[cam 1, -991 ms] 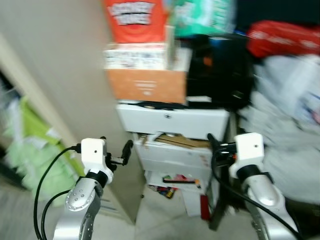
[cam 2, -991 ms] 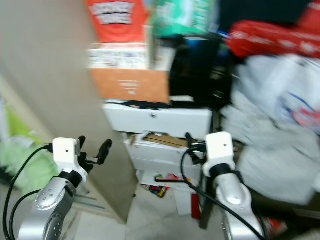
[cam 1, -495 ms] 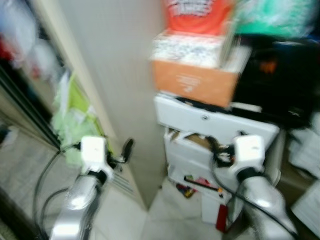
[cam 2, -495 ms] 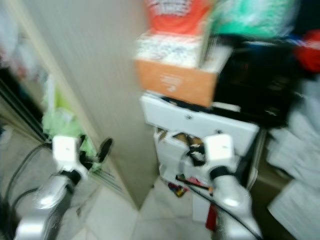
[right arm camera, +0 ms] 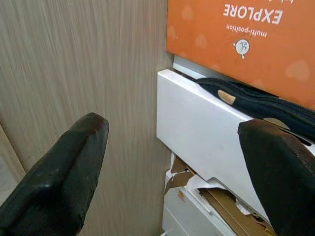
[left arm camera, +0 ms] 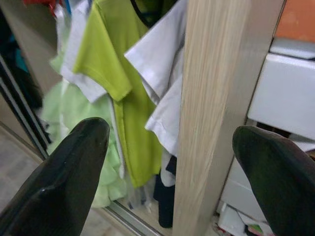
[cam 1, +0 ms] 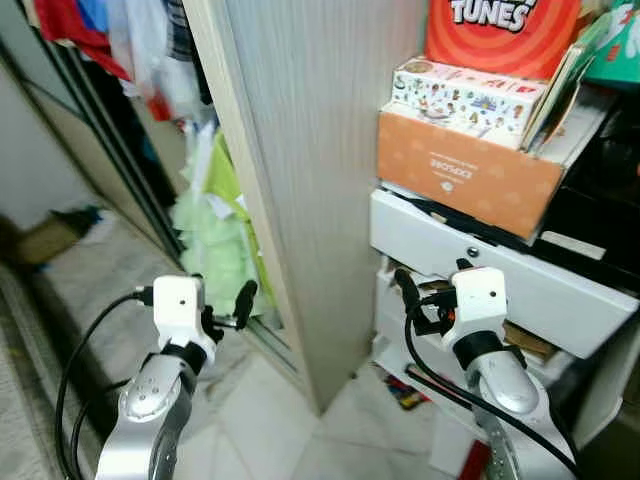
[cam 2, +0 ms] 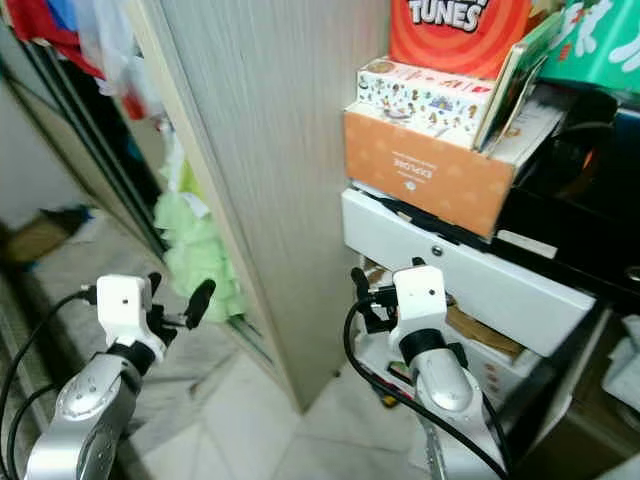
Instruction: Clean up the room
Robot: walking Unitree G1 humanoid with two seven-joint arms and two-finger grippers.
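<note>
The orange box [cam 2: 430, 170] on the white drawer unit [cam 2: 480, 275] at right reads "EXPLORE" above smaller "multi-position", and the red box [cam 1: 500, 30] stacked higher, farther back, shows "TUNES" in white letters along its cropped upper part.

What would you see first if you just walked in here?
A tall wooden wardrobe panel stands in the middle. To its right, an orange box sits on white drawers, with a red TUNES box on top. To its left, green clothes spill out by the floor.
</note>
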